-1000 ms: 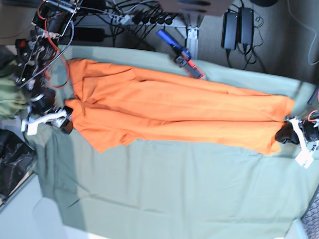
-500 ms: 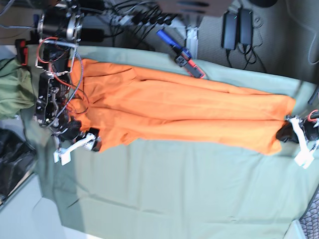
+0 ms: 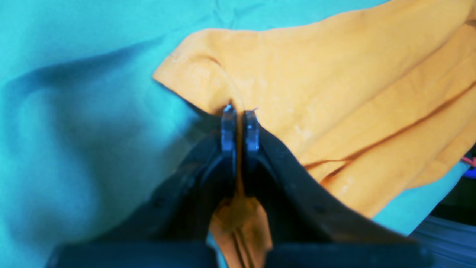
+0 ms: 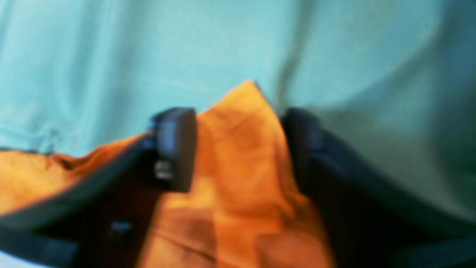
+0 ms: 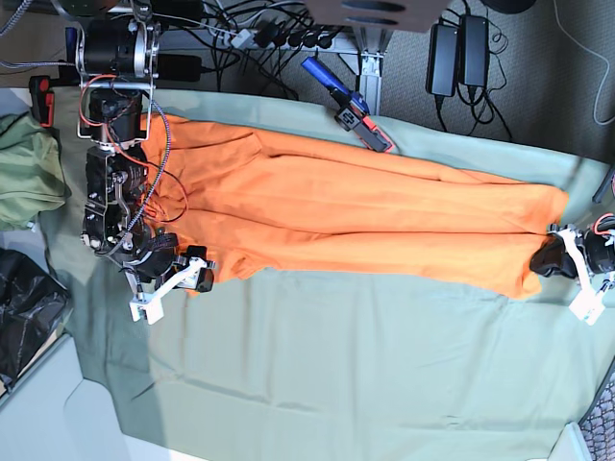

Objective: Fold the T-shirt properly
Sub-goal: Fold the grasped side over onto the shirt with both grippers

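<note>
sage-green table cloth (image 5: 317,365) carries the t-shirt (image 5: 356,216), stretched lengthwise between both arms. left gripper (image 3: 240,123) pinches one end's corner; right gripper (image 4: 238,149), half-open, straddles the far corner, grip not confirmed.

- My base view looks straight down from high up, taking in the whole table cloth (image 5: 336,365) and both arms.
- Each wrist view sits just behind its fingers, very near the T-shirt (image 3: 334,93), facing along them.
- All three views share the shirt's edges.
</note>
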